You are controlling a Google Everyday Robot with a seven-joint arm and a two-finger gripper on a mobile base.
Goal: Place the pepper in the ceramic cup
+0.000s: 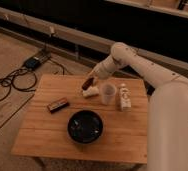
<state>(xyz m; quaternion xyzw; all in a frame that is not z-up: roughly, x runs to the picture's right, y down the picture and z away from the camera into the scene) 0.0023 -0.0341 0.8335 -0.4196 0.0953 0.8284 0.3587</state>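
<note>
My gripper (90, 79) hangs over the back middle of the wooden table (42, 135), at the end of the white arm reaching in from the right. It is shut on the pepper (87, 84), a small dark red tapered piece that points down from the fingers. The ceramic cup (107, 93), plain white and upright, stands just right of the gripper and a little nearer to me. The pepper is above the table, left of the cup's rim and not over its mouth.
A small white object (91, 92) lies on the table directly under the gripper, touching the cup's left side. A white marked bottle (123, 97) stands right of the cup. A black bowl (85, 126) sits front centre, a flat dark block (58, 105) to its left. Cables (7, 85) lie on the floor at left.
</note>
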